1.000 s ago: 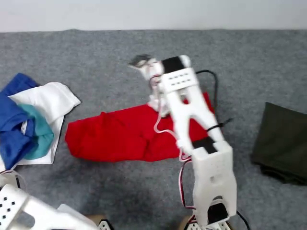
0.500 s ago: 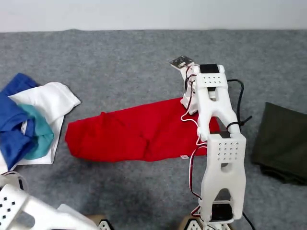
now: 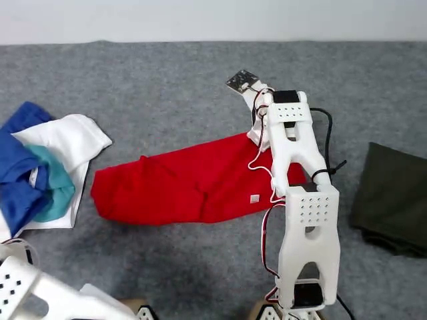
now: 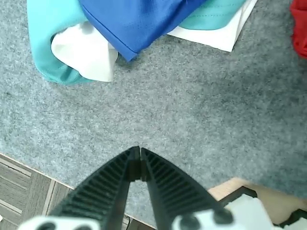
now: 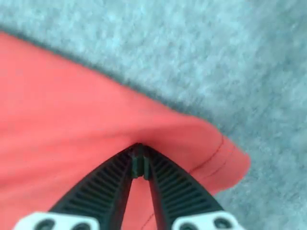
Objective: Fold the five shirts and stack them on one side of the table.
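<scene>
My right claw (image 5: pixel 138 165) is shut on top of the red shirt (image 3: pixel 180 187), its two ribbed jaws pressed together with no fabric between the tips. I touch it near one end, just in from the stitched hem corner, because from there I judge I can carry that end over the rest and make a fold. The shirt itself lies on the grey carpet (image 3: pixel 147 87) as one long band, already narrowed lengthwise, with soft wrinkles and a rounded, bunched far end (not yet a tidy packet).

My left claw (image 4: pixel 139 163) is pressed together on nothing and hangs over bare carpet off the far end of the red shirt. There it stays out of the fold's way.

Beyond that same far end lie the shirts I take to be unfolded: a blue shirt (image 3: pixel 20 167) and a teal shirt (image 3: pixel 57 183) heaped on a white shirt (image 3: pixel 73 140). Past the end I touch, well apart, a dark green shirt (image 3: pixel 393 197) lies folded flat, likely the start of the stack.
</scene>
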